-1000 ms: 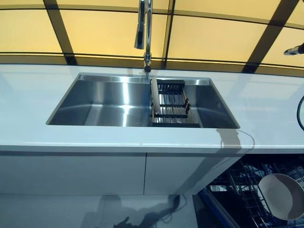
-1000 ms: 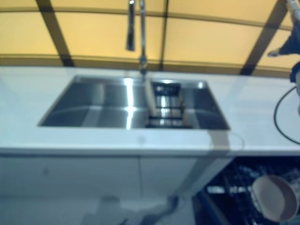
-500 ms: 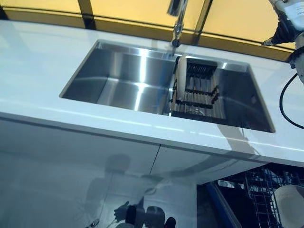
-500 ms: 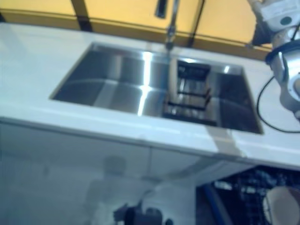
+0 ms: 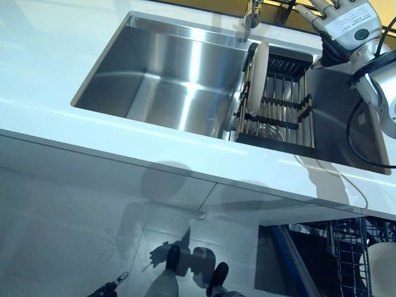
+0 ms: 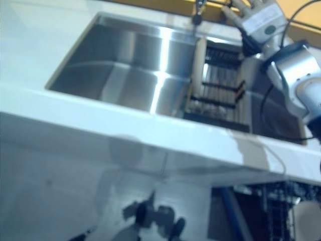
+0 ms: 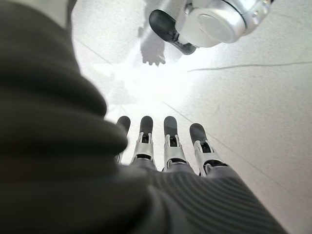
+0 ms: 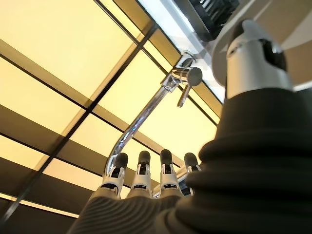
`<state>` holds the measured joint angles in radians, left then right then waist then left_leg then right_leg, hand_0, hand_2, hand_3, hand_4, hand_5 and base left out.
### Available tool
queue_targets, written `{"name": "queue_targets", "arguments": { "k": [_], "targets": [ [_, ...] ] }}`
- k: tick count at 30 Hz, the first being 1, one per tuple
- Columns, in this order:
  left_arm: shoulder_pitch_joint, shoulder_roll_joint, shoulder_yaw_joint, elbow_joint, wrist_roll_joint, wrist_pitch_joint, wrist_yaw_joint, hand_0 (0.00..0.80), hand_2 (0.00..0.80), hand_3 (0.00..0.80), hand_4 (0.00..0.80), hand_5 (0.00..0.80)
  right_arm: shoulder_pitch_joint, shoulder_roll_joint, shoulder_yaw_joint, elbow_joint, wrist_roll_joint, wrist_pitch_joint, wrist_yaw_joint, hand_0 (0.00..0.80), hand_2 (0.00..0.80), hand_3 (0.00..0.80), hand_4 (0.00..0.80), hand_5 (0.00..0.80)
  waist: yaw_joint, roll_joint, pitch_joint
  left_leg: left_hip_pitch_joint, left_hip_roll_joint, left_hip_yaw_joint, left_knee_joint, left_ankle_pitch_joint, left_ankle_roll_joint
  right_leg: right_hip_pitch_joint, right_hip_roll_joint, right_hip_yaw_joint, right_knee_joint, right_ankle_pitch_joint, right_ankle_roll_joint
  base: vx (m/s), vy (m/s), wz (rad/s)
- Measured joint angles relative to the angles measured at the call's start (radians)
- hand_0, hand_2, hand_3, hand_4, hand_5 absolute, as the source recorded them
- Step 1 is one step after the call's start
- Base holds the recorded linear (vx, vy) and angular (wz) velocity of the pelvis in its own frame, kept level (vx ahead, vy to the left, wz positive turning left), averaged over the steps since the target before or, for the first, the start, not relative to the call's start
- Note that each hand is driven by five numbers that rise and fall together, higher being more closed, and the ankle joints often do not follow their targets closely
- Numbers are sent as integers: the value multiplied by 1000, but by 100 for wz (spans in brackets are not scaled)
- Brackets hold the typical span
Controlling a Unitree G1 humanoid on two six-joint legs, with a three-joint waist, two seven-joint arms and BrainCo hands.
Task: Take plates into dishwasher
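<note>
A white plate (image 5: 257,77) stands on edge at the left end of a black dish rack (image 5: 281,105) inside the steel sink (image 5: 167,80). My right hand (image 5: 345,18) hovers open above the back right of the sink, a little right of the rack and apart from the plate. Its straight fingers (image 8: 141,175) point toward the faucet (image 8: 146,117) and hold nothing. My left hand (image 7: 170,146) hangs low over the floor, with straight fingers and nothing in it. Another pale plate (image 5: 385,263) sits in the dishwasher rack (image 5: 349,260) at the lower right.
A white counter (image 5: 93,142) runs around the sink, with white cabinet fronts (image 5: 93,204) below it. The dishwasher stands open under the counter's right end, its blue-edged door (image 5: 291,260) projecting outward. The faucet base (image 5: 252,12) stands behind the plate.
The whole picture has shifted, so the camera moved closer and downward. My right hand, just off the right edge one second ago, now shows above the sink's back right, nearer the rack.
</note>
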<state>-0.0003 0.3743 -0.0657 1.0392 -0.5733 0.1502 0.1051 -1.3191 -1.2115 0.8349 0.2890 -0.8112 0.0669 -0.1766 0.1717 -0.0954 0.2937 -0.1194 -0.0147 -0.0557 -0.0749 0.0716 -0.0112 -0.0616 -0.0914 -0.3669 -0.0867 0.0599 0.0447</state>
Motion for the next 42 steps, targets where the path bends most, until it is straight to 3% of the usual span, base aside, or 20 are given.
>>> {"name": "queue_targets", "arguments": {
  "k": [12,42],
  "targets": [
    [0,0,0,4,1,-12,-4,0,0,0,0,0,0,28,5,-13,-103,-64,19,0,0,0,0,0,9,-14,7,3,-2,0,1,1,-1,4,0,0,0,0,0,0,0,0],
    [1,0,7,5,0,-22,-44,0,0,0,0,0,-24,62,65,-47,-159,-104,93,0,0,0,0,0,12,-3,26,-17,-2,-3,3,1,-1,-14,0,-3,0,0,0,0,0,0]
  ]
}}
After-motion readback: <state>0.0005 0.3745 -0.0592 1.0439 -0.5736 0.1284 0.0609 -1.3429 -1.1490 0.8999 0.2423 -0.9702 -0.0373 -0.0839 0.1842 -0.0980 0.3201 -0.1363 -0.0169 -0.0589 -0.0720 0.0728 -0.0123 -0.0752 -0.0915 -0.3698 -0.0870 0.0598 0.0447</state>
